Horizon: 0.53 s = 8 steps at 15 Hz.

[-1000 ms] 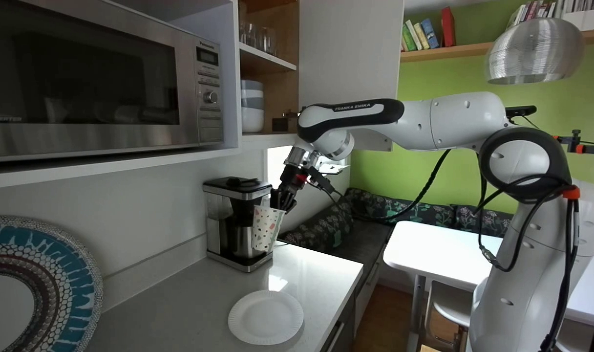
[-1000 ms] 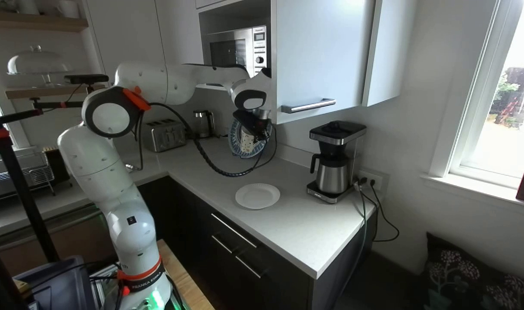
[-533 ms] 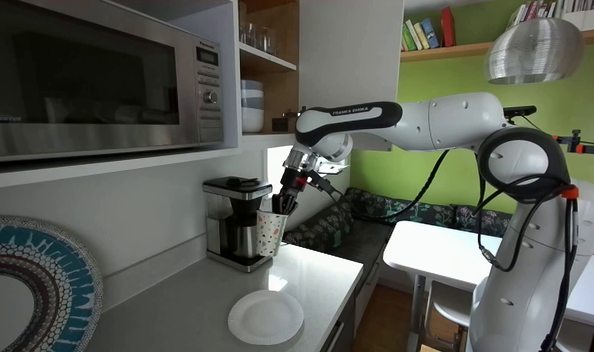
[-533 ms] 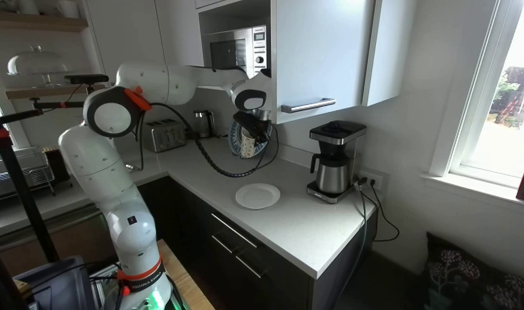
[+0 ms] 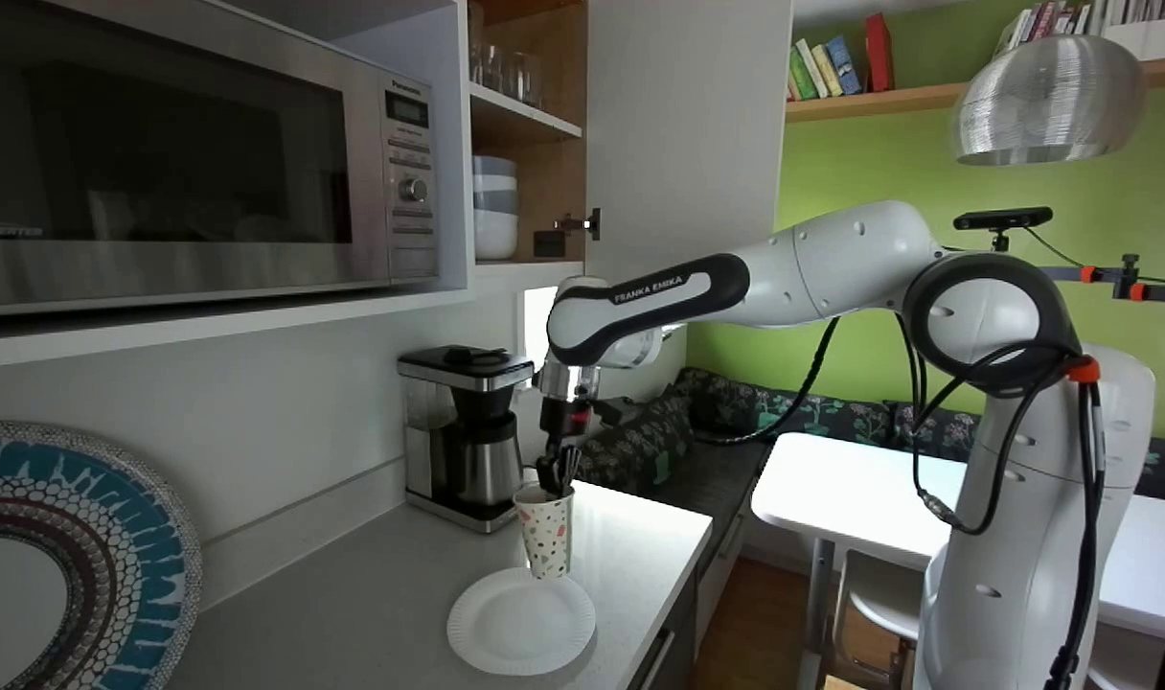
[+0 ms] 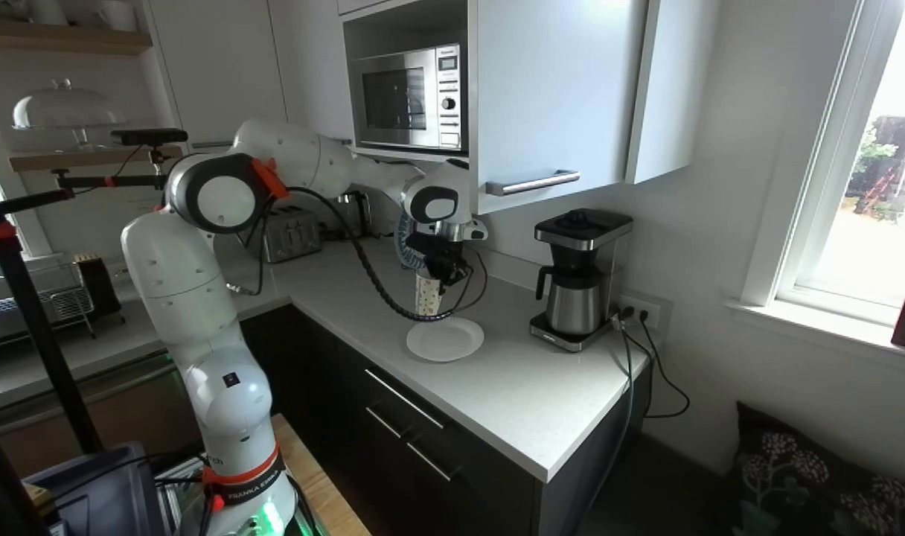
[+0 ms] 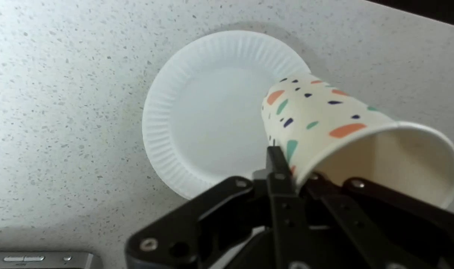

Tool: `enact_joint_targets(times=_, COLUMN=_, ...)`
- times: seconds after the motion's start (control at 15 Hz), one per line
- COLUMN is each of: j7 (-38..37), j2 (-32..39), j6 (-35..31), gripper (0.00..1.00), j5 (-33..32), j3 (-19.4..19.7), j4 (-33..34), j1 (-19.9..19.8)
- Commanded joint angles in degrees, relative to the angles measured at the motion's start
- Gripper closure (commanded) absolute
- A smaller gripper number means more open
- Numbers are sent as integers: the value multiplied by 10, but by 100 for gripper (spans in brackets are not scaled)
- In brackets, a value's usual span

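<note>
gripper (image 7: 297,183) pinches speckled cup (image 7: 320,112) — white plate (image 7: 215,123) near

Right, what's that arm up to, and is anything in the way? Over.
Gripper shut on terrazzo-patterned paper cup. Cup hangs mouth up above fluted paper plate. Possible obstacle nearby: drip coffee maker.

At the far right in an exterior view, a lime-green painted wall (image 5: 860,369) rises behind a white rounded-corner table (image 5: 841,489); brown wooden floor (image 5: 760,613) shows below. A brightly lit, white-framed glass window (image 6: 865,216) stands on the right in an exterior view.
</note>
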<state>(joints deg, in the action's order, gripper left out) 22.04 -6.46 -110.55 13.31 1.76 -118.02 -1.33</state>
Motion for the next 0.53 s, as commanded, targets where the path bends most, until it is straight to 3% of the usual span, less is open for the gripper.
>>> enact_joint_targets(times=0.0, j7=9, j2=8, j6=-90, gripper=100, j5=-21, j3=-7, j4=-63, j1=12)
enact_joint_targets(times=0.47, j7=-3, j2=26, j6=-259, gripper=100, j5=-34, j3=-14, j4=-145, j1=16)
